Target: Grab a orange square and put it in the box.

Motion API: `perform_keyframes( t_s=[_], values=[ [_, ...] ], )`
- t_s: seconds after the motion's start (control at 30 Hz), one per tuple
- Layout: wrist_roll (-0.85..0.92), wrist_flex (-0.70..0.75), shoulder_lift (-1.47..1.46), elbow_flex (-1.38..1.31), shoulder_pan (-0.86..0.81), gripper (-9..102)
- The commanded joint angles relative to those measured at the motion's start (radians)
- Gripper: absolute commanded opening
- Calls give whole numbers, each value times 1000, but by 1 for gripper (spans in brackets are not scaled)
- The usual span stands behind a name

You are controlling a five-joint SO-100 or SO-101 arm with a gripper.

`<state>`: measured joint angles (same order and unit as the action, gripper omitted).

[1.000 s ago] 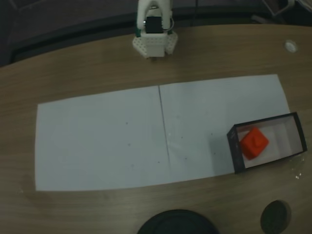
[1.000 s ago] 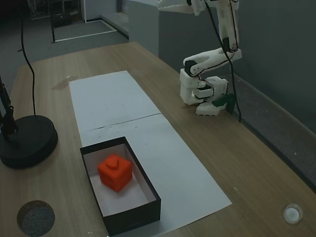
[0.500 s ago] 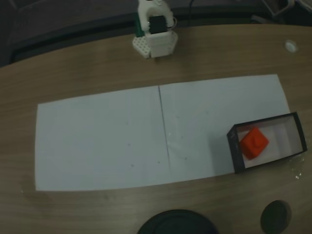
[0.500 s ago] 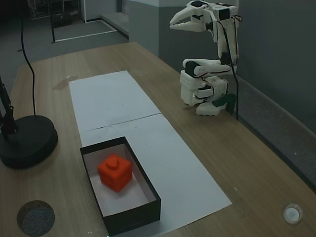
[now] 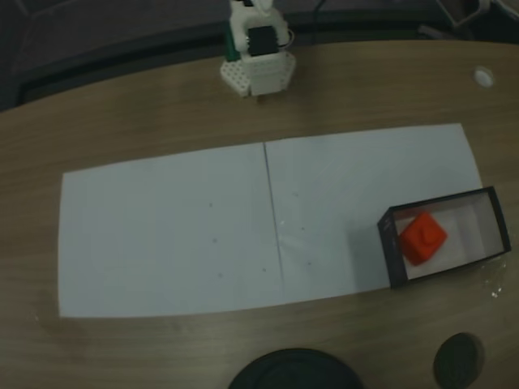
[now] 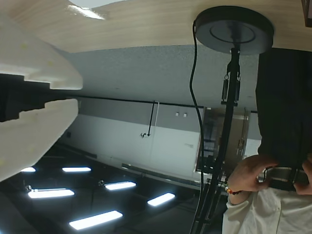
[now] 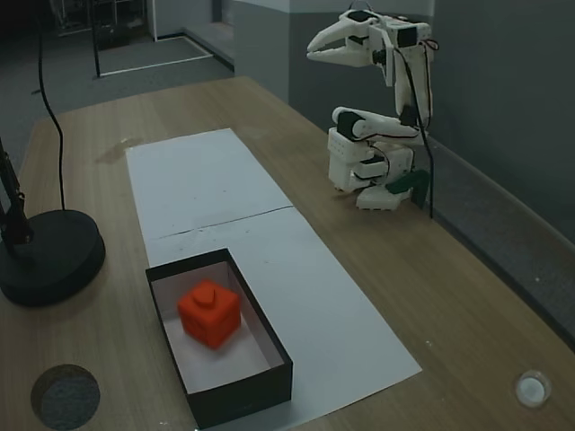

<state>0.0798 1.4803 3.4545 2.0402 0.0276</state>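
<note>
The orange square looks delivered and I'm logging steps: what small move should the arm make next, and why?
Probably just fold down to rest. The orange square already sits inside the box, and the hand is raised above the arm's base, far from the box and holding nothing, so nothing seems left to carry.

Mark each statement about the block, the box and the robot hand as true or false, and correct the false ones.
1. The orange square lies inside the box. True.
2. The hand is holding the orange square. False: the hand is raised above the arm's base, far from the box, with nothing between its fingers.
3. The box rests partly on the white paper. True.
4. The box lies at the left end of the paper in the fixed view from above. False: there the box is at the right end.
5. A round black base stands on the table. True.
</note>
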Motion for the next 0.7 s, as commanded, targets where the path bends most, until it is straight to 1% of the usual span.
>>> perform_keyframes(
  t_s=[0.0, 0.27, 0.47, 0.67],
  values=[
    [-6, -71, 23, 75, -6, 0],
    [-5, -264, 21, 460, -6, 0],
    [-5, -299, 21, 727, -6, 0],
    [-6, -299, 21, 877, -6, 0]
  ],
)
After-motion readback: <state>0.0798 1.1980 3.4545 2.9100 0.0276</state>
